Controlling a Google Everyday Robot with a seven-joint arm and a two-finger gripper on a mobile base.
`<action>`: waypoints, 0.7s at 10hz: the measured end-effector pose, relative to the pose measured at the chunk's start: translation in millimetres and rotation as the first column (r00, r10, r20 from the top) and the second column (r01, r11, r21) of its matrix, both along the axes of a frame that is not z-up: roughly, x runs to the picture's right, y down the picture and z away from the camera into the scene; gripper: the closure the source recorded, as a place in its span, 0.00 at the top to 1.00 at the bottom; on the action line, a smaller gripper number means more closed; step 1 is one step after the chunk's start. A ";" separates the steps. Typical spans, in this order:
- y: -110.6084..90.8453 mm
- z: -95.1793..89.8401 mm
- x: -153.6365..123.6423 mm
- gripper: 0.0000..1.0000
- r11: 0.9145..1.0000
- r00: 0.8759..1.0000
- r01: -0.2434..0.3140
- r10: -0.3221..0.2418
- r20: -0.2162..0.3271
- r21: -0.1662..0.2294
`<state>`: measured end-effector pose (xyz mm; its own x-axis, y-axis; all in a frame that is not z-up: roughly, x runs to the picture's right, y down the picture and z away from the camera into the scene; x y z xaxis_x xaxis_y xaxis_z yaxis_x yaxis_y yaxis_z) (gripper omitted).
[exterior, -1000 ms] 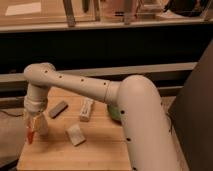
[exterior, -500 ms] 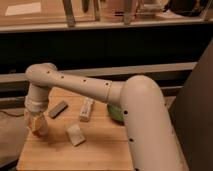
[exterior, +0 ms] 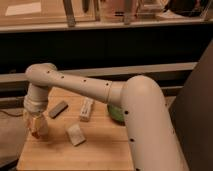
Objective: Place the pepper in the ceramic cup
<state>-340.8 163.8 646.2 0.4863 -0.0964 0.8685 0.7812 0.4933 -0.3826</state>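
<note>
We record the gripper [exterior: 37,126] low over the table [exterior: 95,145], the ceramic cup [exterior: 43,131] apparently directly beneath it and the pepper [exterior: 34,134] an orange-red fleck at its tip, a placement we judge suited to release into that cup; it is shut, though whether it grips the pepper we cannot tell.

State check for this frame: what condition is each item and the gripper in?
gripper: front left, low over the ceramic cup
ceramic cup: under the gripper, mostly hidden
pepper: orange-red bit showing at the cup; released or not, unclear
dark bar: lying flat, untouched
pale wedge block: resting alone
green bowl: partly hidden behind the arm
</note>
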 end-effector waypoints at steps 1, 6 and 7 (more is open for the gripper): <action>-2.8 -5.4 -1.4 0.00 1.000 1.000 -0.008 0.008 0.014 0.007; -9.2 -28.4 -8.8 0.00 0.999 0.997 -0.030 0.028 0.070 0.035; -10.7 -35.0 -10.5 0.00 0.998 0.996 -0.034 0.030 0.084 0.044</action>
<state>-351.3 153.1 611.3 0.4159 -0.1225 0.9011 0.7930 0.5339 -0.2934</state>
